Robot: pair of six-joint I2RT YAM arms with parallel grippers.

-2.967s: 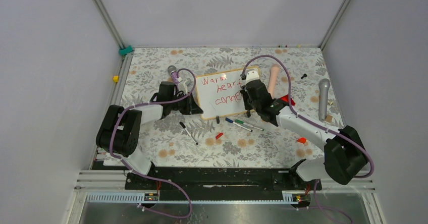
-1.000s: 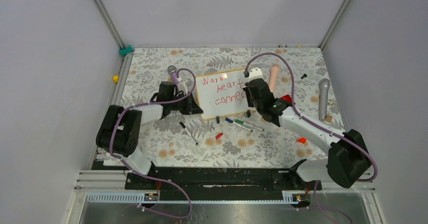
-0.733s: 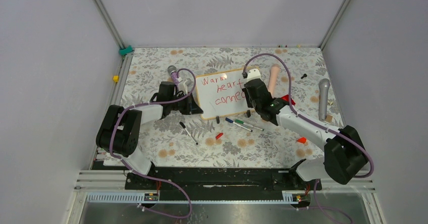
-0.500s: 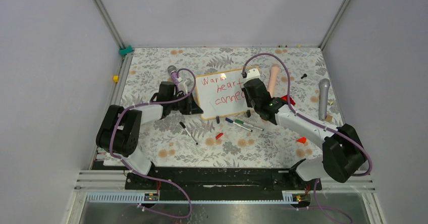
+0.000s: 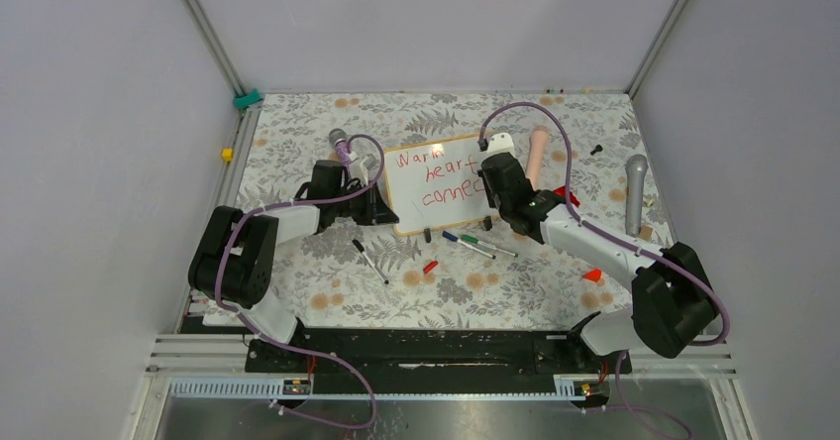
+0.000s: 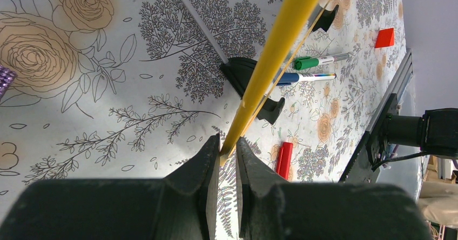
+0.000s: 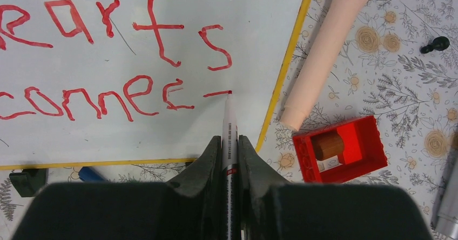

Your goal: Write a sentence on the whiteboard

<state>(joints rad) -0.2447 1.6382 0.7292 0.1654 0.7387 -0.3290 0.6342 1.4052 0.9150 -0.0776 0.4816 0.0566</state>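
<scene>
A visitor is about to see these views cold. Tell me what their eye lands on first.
The whiteboard at mid-table, its red sentence reading Warm hearts connec, grabs attention first. The right arm's jaws pinch a red marker whose tip touches the board beside the last c. The left arm's jaws grip the board's left frame edge.

The top view is bright and even, with diffuse light from above; the arms throw only soft, short shadows on the worktop. In the left wrist view a broad grey shadow lies over the worktop, and the left fingers are dark and blurred (they are very near to the lens). In the right wrist view the glossy whiteboard has one small glint at the top edge. The sentence is sharp, while the right fingers and the near part of the marker are out of focus.
</scene>
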